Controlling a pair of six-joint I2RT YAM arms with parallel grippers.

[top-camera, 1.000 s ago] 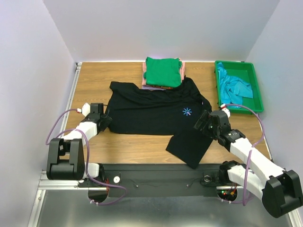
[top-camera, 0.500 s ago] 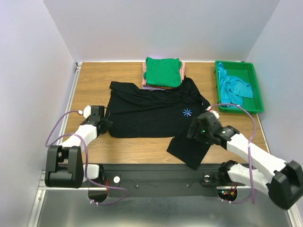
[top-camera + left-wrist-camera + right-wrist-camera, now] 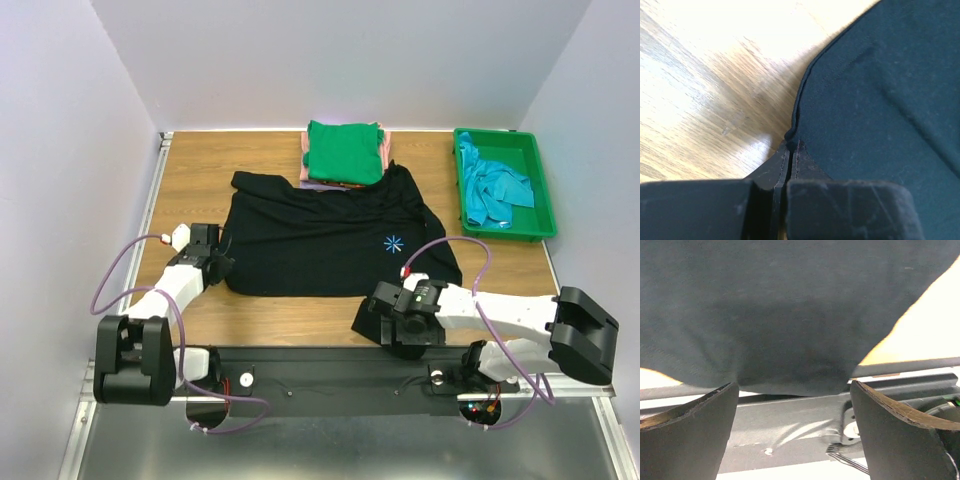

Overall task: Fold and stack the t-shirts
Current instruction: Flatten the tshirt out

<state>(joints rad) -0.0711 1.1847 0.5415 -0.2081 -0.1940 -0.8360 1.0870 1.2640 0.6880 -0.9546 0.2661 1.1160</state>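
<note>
The black shirt [image 3: 320, 235] is lying spread across the middle of the table [image 3: 190, 170], with its light-blue starburst mark [image 3: 394, 242] facing up towards the right side. One flap of it is reaching down to the near edge, right of centre, and is hanging slightly over that edge. Behind it, at the middle of the far edge, a folded green shirt [image 3: 345, 152] is sitting on top of a stack, and a pink shirt [image 3: 303, 172] is showing beneath it. The black shirt's far edge is touching this stack.

A green tray [image 3: 546, 208] is standing in the far right corner. It is holding a crumpled teal shirt [image 3: 495, 188], which is lying along its left side.

The left claw [image 3: 790, 145] is resting at the black shirt's left edge, on the table's left side. Its fingers are pressing together on the hem.

The right claw [image 3: 795, 385] is hovering over the flap at the near edge. Its fingers [image 3: 690, 432] are standing wide apart, gripping nothing, with the flap's edge lying between them in the wrist view.
</note>
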